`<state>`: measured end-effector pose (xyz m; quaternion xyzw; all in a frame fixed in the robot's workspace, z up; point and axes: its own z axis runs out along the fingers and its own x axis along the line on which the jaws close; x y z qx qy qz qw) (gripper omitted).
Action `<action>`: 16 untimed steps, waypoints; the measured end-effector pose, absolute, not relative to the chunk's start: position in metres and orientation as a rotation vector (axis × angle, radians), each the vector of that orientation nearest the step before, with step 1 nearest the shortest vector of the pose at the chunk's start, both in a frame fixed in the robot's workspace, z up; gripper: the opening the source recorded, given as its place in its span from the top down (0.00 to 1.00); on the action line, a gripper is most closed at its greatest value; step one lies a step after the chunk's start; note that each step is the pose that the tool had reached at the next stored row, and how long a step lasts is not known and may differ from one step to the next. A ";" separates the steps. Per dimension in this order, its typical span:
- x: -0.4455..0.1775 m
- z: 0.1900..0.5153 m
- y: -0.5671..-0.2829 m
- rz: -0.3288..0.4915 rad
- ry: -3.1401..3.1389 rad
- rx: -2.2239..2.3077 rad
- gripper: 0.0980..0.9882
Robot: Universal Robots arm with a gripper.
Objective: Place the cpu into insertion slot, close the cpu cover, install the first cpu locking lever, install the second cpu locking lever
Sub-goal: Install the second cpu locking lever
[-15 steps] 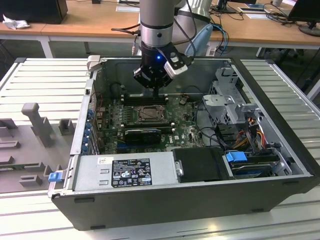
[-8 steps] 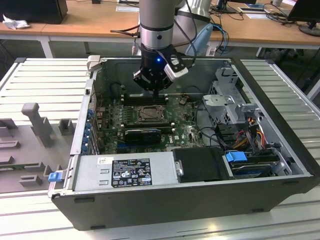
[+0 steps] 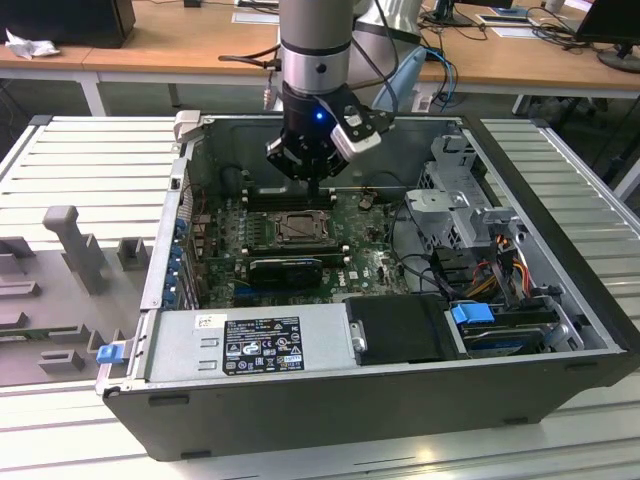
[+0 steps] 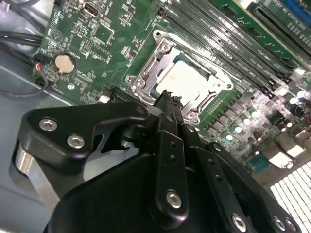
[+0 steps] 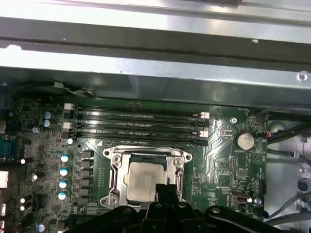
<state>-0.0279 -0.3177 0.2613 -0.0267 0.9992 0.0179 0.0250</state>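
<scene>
- At the exterior view's left, grey moulded fixtures (image 3: 75, 250) stand on the ribbed tabletop (image 3: 60, 160) beside the open computer case (image 3: 560, 340).
- Inside the case, along the near wall, lies the silver power supply (image 3: 250, 345) with its label facing up; the green motherboard (image 3: 370, 255) lies flat beyond it.
- The insertion slot (image 3: 298, 228) sits in the middle of the board, and in the exterior view the arm's jaws (image 3: 318, 183) hang just above its far edge, close to the long black memory slots (image 3: 290, 198).
- In both wrist views the cpu (image 5: 145, 179) (image 4: 185, 81) lies flat inside the insertion slot (image 5: 116, 167) (image 4: 146, 73), its pale metal top facing up.
- The cpu cover (image 5: 177, 170) (image 4: 214, 77) appears to lie down over the chip, its silvery frame around the chip's edges and the top showing through the window.
- The jaws (image 4: 168, 102) (image 5: 165, 189) look drawn close together, their black tips at the socket's edge and holding nothing; whether they touch the frame I cannot tell.
- A round coin battery (image 5: 244, 141) (image 4: 62, 63) sits on the board apart from the socket.
- At the exterior view's right stand a metal drive cage (image 3: 455, 205) and bundled cables (image 3: 500, 260).
</scene>
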 end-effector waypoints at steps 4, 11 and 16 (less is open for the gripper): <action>-0.028 0.261 -0.324 0.054 3.090 -0.082 0.99; -0.029 0.261 -0.329 0.054 3.090 -0.082 0.99; -0.029 0.261 -0.332 0.054 3.090 -0.082 0.99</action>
